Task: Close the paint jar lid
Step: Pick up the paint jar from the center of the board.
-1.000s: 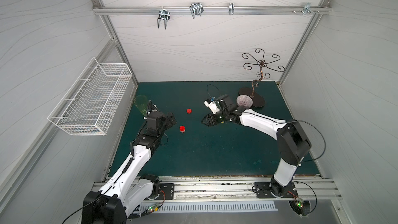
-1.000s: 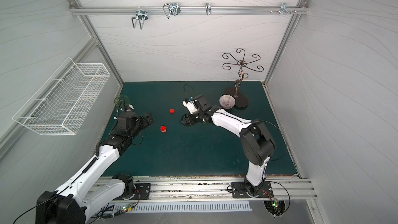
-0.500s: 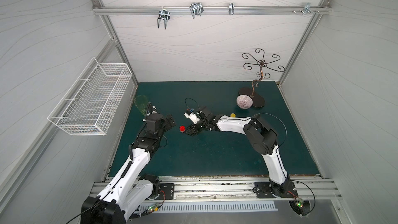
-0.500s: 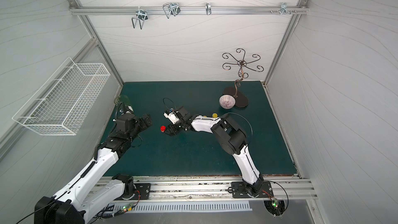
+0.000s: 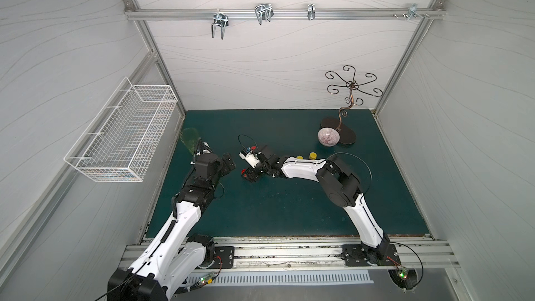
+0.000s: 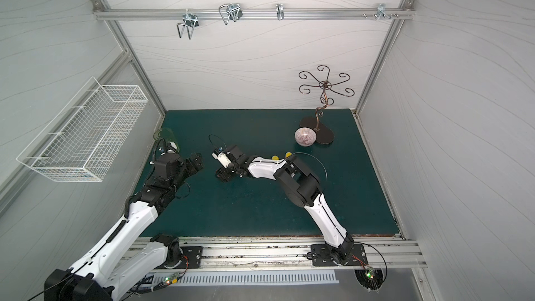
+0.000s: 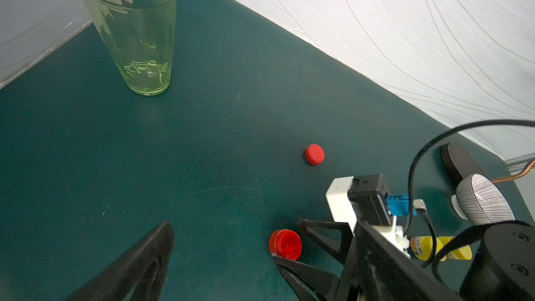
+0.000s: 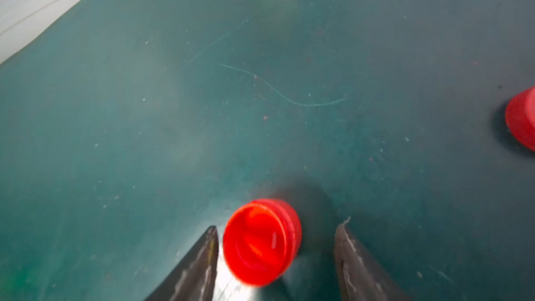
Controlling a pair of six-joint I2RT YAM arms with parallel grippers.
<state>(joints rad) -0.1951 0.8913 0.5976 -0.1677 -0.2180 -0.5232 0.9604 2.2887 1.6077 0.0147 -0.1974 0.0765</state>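
Observation:
A small hollow red paint jar stands on the green mat [image 8: 260, 82], its open side towards the right wrist camera. My right gripper [image 8: 278, 225] is low over the mat and straddles it. One fingertip [image 8: 210, 244] is almost against the jar, and the other stands clear of it, so the jaws are open. The jar [image 5: 244, 171] and right gripper [image 5: 249, 175] show mid-table in a top view. A second small red piece, seemingly the lid [image 7: 314, 154], stands a little beyond [image 5: 253, 148]. My left gripper [image 7: 262, 227] hovers wide open just left of the jar [image 7: 285, 243].
A green glass tumbler [image 5: 189, 137] stands at the mat's left edge behind the left arm. Two small yellow paint pots [image 5: 299, 157] sit by the right forearm. A striped bowl [image 5: 328, 136] and a hook stand [image 5: 350, 102] stand back right. A wire basket [image 5: 124, 137] hangs on the left wall.
My right arm has swung left across the mat to the red jar, and its jaws have narrowed around it. The left arm has barely moved and stayed open.

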